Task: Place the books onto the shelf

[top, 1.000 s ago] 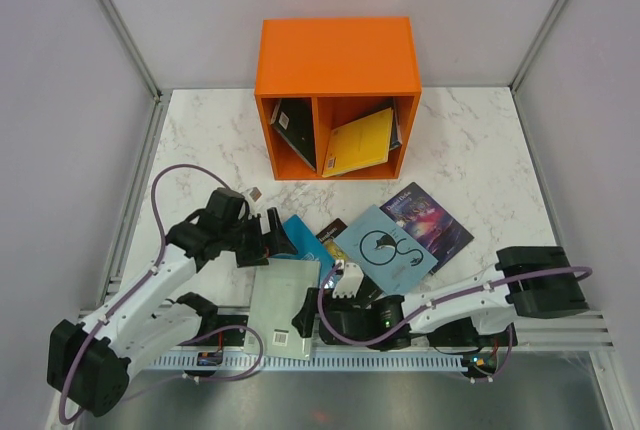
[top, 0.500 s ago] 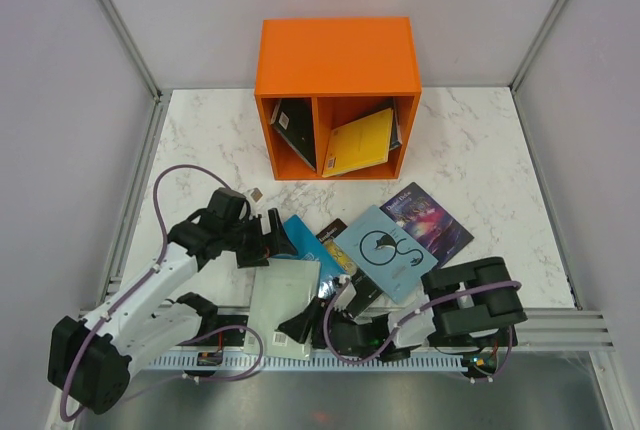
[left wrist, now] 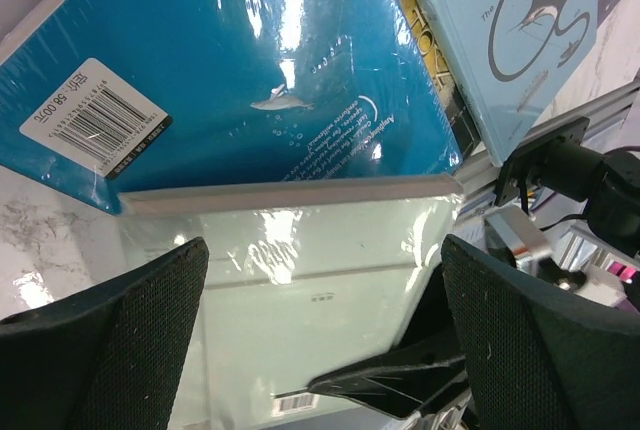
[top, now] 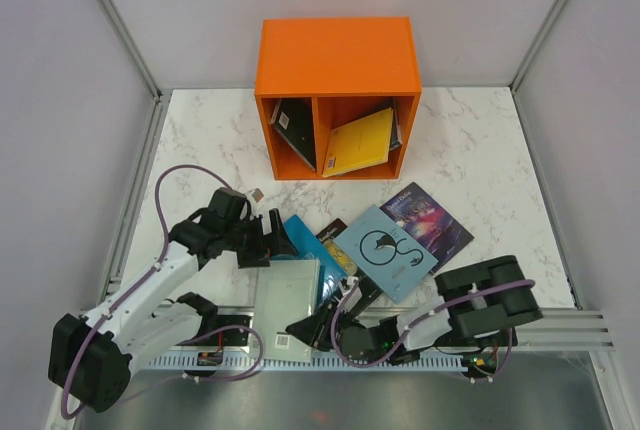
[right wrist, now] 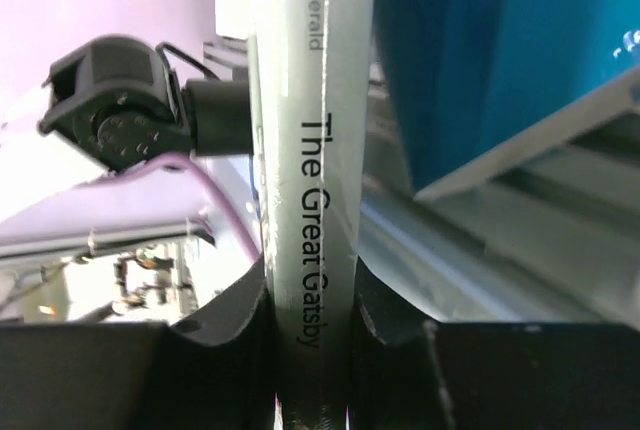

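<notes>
A pale green book (top: 285,298) lies at the table's near edge, its spine (right wrist: 315,200) upright between the jaws of my right gripper (right wrist: 312,342), which press on both of its sides. My right gripper (top: 318,328) reaches the book's right edge from low down. My left gripper (top: 275,235) hovers open over the pale green book (left wrist: 300,270) and a teal book (left wrist: 250,70). A light blue book (top: 385,248) and a purple-galaxy book (top: 427,215) lie further right. The orange shelf (top: 338,50) holds a dark book (top: 293,130) on the left and a yellow book (top: 360,142) on the right.
A dark book with yellow print (top: 335,245) peeks out between the teal book (top: 303,233) and the light blue one. A metal rail (top: 580,325) runs along the table's near edge. Grey walls close in both sides and the back.
My right arm has folded in and swung left, and its gripper has closed from wide open onto the pale green book's spine. The book shifted slightly right. The left arm has hardly moved.
</notes>
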You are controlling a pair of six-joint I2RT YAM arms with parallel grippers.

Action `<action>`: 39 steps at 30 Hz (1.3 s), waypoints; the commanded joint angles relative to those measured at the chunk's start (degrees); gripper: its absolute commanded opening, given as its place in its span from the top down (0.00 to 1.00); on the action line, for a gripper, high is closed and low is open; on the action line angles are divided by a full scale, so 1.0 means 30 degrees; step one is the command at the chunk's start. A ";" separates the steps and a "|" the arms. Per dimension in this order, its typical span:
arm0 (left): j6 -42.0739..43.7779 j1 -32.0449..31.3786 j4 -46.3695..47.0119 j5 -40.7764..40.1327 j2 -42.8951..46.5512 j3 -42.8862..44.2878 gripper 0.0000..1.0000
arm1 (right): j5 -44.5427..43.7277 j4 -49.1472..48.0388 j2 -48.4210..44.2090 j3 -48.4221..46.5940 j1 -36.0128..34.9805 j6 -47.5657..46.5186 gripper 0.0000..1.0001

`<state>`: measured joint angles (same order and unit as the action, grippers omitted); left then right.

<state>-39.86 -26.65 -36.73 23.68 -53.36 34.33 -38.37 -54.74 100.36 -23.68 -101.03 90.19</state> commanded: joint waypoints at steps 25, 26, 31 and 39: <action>0.2739 0.0008 -0.0735 -0.1742 0.0035 0.2620 0.00 | -1.4163 3.1489 -1.1803 -1.2700 0.7271 -0.1880 1.00; 0.2768 0.0008 -0.0735 -0.1713 0.0005 0.2678 0.00 | -1.4076 3.1344 -1.1715 -1.2847 0.7832 -0.1939 1.00; 0.2768 0.0008 -0.0647 -0.1800 -0.0112 0.2650 0.00 | -1.1713 2.6844 -1.1245 -1.2529 1.1636 -0.7346 1.00; 0.2856 0.0008 -0.0588 -0.1654 -0.0200 0.2591 0.00 | -0.7898 2.0273 -0.9081 -1.2933 1.5043 -1.1281 1.00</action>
<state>-33.65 -26.63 -39.13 19.33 -53.95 42.30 -65.95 18.83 71.11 -58.46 -58.50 64.14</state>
